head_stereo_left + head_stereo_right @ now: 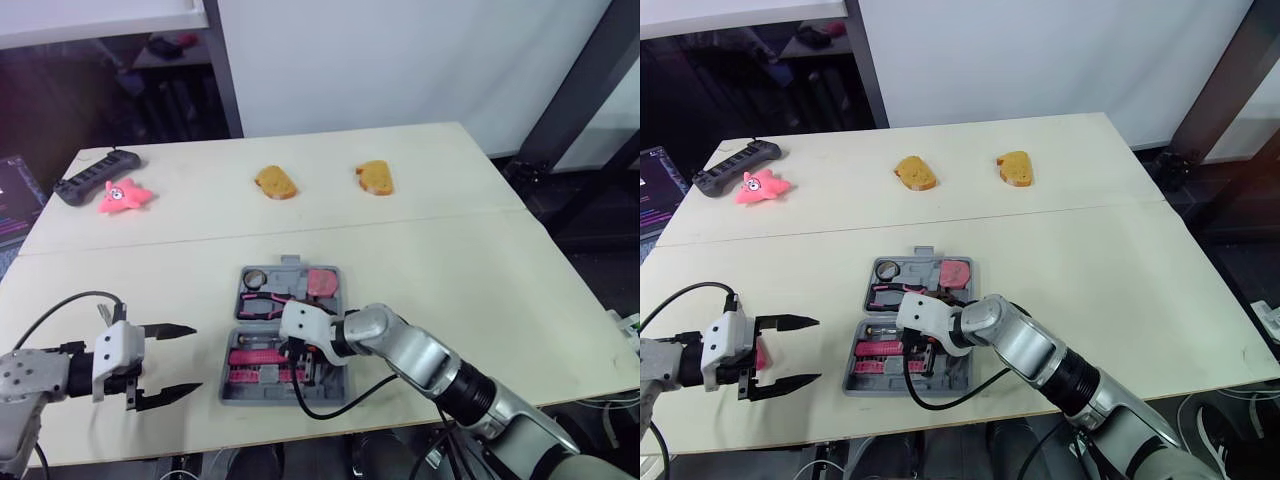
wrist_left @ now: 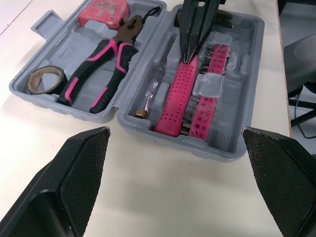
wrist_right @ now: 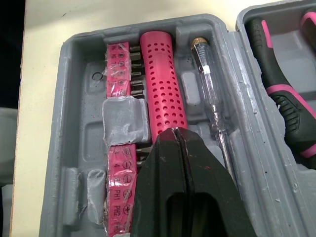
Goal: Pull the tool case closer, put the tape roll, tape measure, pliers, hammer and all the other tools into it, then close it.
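The grey tool case (image 1: 232, 392) lies open near the table's front edge. Its far half holds a tape roll (image 2: 45, 79), pink-and-black pliers (image 2: 101, 64) and a red tape measure (image 2: 104, 11). The near half holds a pink dotted tool handle (image 3: 160, 84), pink bit strips (image 3: 118, 69) and a clear tester pen (image 3: 210, 84). My right gripper (image 3: 175, 133) is shut, its tips resting on the end of that handle, with nothing between the fingers. My left gripper (image 1: 190, 358) stands open just left of the case, facing it, with nothing held.
Two pieces of bread (image 1: 275, 182) (image 1: 375, 177) lie on the far table half. A pink star toy (image 1: 124, 196) and a black controller (image 1: 96, 176) sit at the far left. The table's front edge runs close below the case.
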`<act>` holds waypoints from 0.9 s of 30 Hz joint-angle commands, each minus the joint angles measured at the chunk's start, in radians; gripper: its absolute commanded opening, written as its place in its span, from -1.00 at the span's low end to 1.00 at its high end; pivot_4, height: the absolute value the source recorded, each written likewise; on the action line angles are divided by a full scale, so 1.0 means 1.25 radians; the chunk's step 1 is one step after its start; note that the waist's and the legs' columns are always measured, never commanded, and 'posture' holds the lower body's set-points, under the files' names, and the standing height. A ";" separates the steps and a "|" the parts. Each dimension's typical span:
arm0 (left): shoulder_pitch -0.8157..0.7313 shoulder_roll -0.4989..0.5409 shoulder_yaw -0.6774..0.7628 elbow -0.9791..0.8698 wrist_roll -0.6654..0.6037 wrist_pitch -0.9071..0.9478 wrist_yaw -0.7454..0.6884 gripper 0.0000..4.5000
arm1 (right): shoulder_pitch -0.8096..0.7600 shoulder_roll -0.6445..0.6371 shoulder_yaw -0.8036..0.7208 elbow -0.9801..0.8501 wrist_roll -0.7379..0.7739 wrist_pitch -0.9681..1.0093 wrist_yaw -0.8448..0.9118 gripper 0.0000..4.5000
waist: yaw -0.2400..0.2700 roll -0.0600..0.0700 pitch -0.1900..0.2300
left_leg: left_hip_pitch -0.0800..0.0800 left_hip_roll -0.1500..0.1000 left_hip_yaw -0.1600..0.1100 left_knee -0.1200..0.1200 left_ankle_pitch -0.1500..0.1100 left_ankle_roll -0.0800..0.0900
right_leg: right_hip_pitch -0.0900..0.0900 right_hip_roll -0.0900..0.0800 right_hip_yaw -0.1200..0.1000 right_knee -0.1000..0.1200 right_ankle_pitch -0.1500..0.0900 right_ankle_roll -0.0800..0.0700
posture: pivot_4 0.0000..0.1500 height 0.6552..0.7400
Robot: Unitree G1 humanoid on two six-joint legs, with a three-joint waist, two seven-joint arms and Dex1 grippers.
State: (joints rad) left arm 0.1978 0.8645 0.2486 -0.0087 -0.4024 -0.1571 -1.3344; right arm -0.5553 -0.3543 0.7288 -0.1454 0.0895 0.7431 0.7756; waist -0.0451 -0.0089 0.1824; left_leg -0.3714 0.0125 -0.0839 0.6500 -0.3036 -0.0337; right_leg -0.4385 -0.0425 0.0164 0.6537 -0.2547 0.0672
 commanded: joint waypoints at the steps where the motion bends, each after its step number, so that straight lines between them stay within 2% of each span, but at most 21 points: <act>1: 0.002 0.010 0.006 -0.006 0.000 0.000 0.000 1.00 | 0.013 -0.006 0.028 0.026 -0.026 0.021 0.014 -0.99 | 0.000 0.000 0.000 | 0.000 0.000 0.000 0.000 0.000 0.000 | 0.000 0.000 0.000 0.000 0.000 0.000 | 1.00 1.00; 5: 0.002 0.009 0.006 -0.007 0.001 -0.001 0.001 1.00 | 0.015 -0.015 0.060 0.068 -0.062 0.055 0.013 -0.99 | 0.001 0.000 0.000 | 0.003 0.000 0.000 0.000 0.000 0.000 | 0.003 0.000 0.000 0.000 0.000 0.000 | 1.00 1.00; 9: 0.001 0.010 0.007 -0.005 0.002 -0.002 0.001 1.00 | 0.020 -0.027 0.094 0.104 -0.077 0.124 0.023 -0.99 | 0.002 0.001 -0.003 | 0.013 0.000 0.000 -0.002 0.000 0.000 | 0.012 0.000 0.000 -0.002 -0.001 0.000 | 1.00 1.00; 18: 0.002 0.012 0.009 -0.002 0.004 -0.003 0.003 1.00 | 0.007 -0.020 0.125 0.131 -0.087 0.182 0.019 -0.99 | 0.006 0.003 -0.021 | 0.014 -0.001 0.000 -0.002 0.000 0.000 | 0.016 -0.002 0.000 -0.004 -0.001 0.001 | 1.00 1.00; 23: 0.000 0.009 0.007 -0.001 0.004 0.003 0.009 1.00 | 0.025 0.005 -0.024 0.023 -0.039 -0.023 0.014 -0.99 | 0.004 0.002 -0.023 | 0.014 -0.001 -0.001 -0.002 0.000 0.001 | 0.016 -0.001 0.000 -0.004 -0.002 0.001 | 1.00 1.00; 27: -0.009 0.004 -0.001 0.011 0.008 0.003 0.014 1.00 | 0.067 -0.030 -0.143 -0.119 0.022 -0.087 0.045 -0.99 | 0.002 0.002 -0.019 | 0.011 -0.001 0.000 -0.002 0.000 0.001 | 0.012 -0.001 0.000 -0.003 -0.002 0.001 | 1.00 1.00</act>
State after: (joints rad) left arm 0.1922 0.8639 0.2456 0.0011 -0.3953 -0.1535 -1.3225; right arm -0.4724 -0.3792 0.6253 -0.1862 0.0741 0.6726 0.8092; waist -0.0425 -0.0070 0.1583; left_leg -0.3574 0.0110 -0.0843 0.6473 -0.3040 -0.0330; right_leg -0.4236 -0.0436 0.0168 0.6500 -0.2567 0.0690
